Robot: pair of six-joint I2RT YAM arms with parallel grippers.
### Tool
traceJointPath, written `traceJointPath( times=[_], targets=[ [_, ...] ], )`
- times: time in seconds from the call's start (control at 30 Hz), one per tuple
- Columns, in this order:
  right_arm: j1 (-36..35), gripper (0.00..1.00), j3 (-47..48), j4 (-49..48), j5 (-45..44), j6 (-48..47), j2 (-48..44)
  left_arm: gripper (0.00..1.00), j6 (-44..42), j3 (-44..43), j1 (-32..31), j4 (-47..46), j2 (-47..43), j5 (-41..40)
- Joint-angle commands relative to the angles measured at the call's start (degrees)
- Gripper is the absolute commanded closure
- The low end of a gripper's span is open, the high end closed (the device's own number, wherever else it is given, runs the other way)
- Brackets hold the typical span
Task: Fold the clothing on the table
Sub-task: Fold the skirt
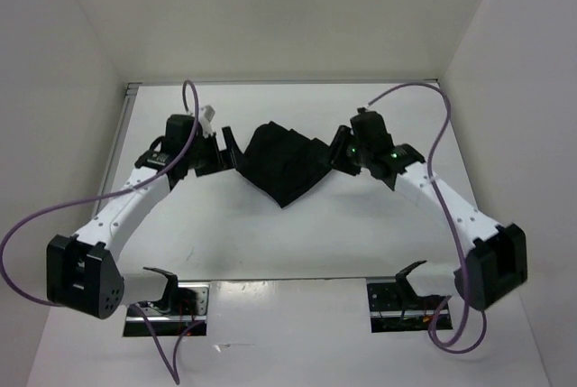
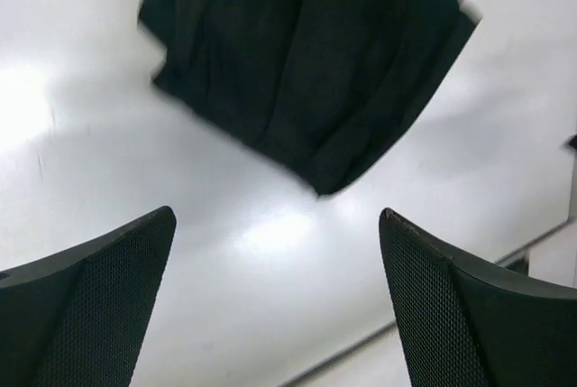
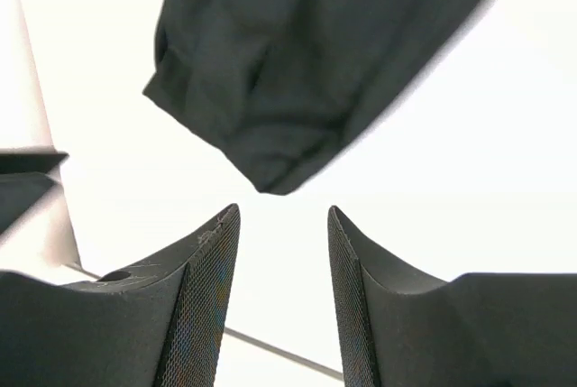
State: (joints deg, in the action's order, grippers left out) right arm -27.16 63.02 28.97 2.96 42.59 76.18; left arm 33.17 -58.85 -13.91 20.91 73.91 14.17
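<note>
Clothing, a soft black pleated fabric garment (image 1: pixel 287 163), lies bunched on the broad white tabletop (image 1: pixel 297 234), just ahead of both your claws. Left claw (image 2: pixel 275 220) gapes wide and right claw (image 3: pixel 284 211) is half-parted; both are empty. Pinch only the top layer and you'd likely drag the folds loose. Bare tabletop lies behind each claw; white walls (image 1: pixel 81 62) flank them.

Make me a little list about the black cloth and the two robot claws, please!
item: black clothing, creased, with corners sticking out
place: on the white table, between the two arms
left side: left claw open, holding nothing
right side: right claw open, holding nothing
touching: neither claw touches the cloth in the wrist views; it lies just ahead of both
</note>
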Motion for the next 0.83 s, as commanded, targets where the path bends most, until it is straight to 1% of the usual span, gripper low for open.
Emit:
traceJointPath(
  times=[0.0,0.03,0.1,0.17,0.2,0.3,0.37,0.43,0.7,0.8],
  targets=[
    [-0.09,0.51,-9.64,-1.02,-5.42,6.17,-6.38,0.0,0.93,6.63,-0.58,-0.87,-2.98,4.19],
    [-0.09,0.51,-11.07,-0.33,-6.29,7.15,-7.88,0.0,1.46,8.64,-0.59,-0.35,-4.2,4.19],
    [-0.62,0.51,-15.27,1.51,-6.83,10.74,-12.08,0.0,4.09,10.94,-1.38,-2.18,-5.44,6.29],
    [-1.32,0.51,-18.19,1.53,-6.83,13.56,-14.73,0.0,6.11,12.88,-2.26,-3.15,-6.67,6.3],
    [-1.32,0.49,-20.2,2.22,-6.83,15.14,-17.62,0.0,6.12,13.41,-2.26,-2.54,-7.54,5.43],
    [-1.32,0.48,-20.92,2.85,-8.15,16.65,-21.59,0.0,6.64,13.41,-2.26,-2.54,-8.08,5.43],
    [-1.32,0.48,-21.45,3.55,-8.67,17.79,-21.6,0.0,7.17,13.41,-2.26,-3.06,-8.08,5.43],
    [-1.32,0.44,-21.45,4.08,-8.67,17.79,-22.13,0.0,7.17,13.41,-2.26,-3.06,-8.08,5.43],
    [-1.32,0.44,-21.45,2.94,-7.53,17.79,-19.41,0.0,6.65,13.93,-2.78,-3.59,-8.08,5.43],
    [-1.32,0.45,-20.23,0.83,-5.7,14.47,-16.87,0.0,5.6,13.94,-3.31,-4.82,-8.08,6.57]
  ],
)
